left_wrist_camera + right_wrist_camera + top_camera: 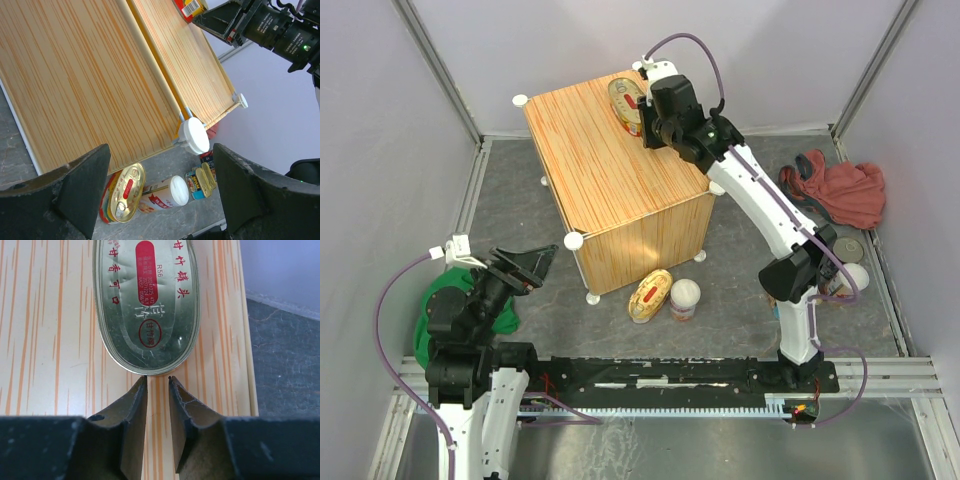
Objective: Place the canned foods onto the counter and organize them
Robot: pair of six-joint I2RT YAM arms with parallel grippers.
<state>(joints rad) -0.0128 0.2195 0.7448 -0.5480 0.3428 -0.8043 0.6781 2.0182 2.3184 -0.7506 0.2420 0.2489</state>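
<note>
A red cloth (845, 192) is seen crumpled at the far right of the grey mat (735, 255); a green cloth (432, 305) is bunched near left.

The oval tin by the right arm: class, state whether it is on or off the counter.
On. The oval tin lies flat on the counter's wood-grain top; the right fingers stand partly open beside it.

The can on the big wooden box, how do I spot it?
Find the big light-wood box in the middle. On its top, near the far edge, lies an oval gold tin with red writing, just ahead of the partly open right gripper. It is the only can up there.
</note>
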